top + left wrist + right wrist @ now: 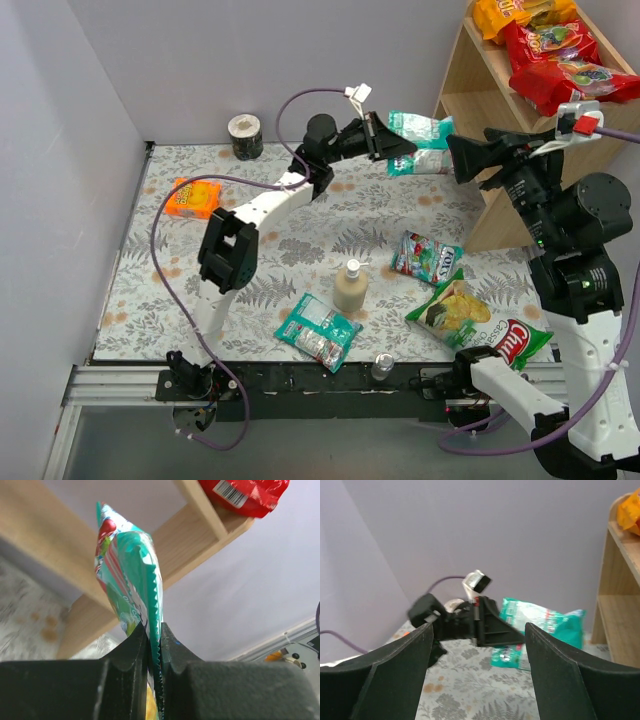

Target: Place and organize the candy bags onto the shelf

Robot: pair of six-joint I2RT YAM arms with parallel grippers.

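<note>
My left gripper [388,140] is shut on the edge of a teal-and-white candy bag [422,127] and holds it in the air beside the wooden shelf [478,95]. In the left wrist view the fingers [135,652] pinch the bag [127,580] below a shelf board [200,530]. A second teal bag [420,162] lies on the table under it. A third teal bag [318,333] lies near the front. An orange-yellow bag [520,12] and two red bags [552,45] sit on the shelf top. My right gripper [456,160] is open and empty, facing the held bag [532,616].
A green chip bag lies at the right front. A pump bottle [350,288] stands mid-table, a small orange packet [195,198] lies left, and a tape roll [245,137] stands at the back.
</note>
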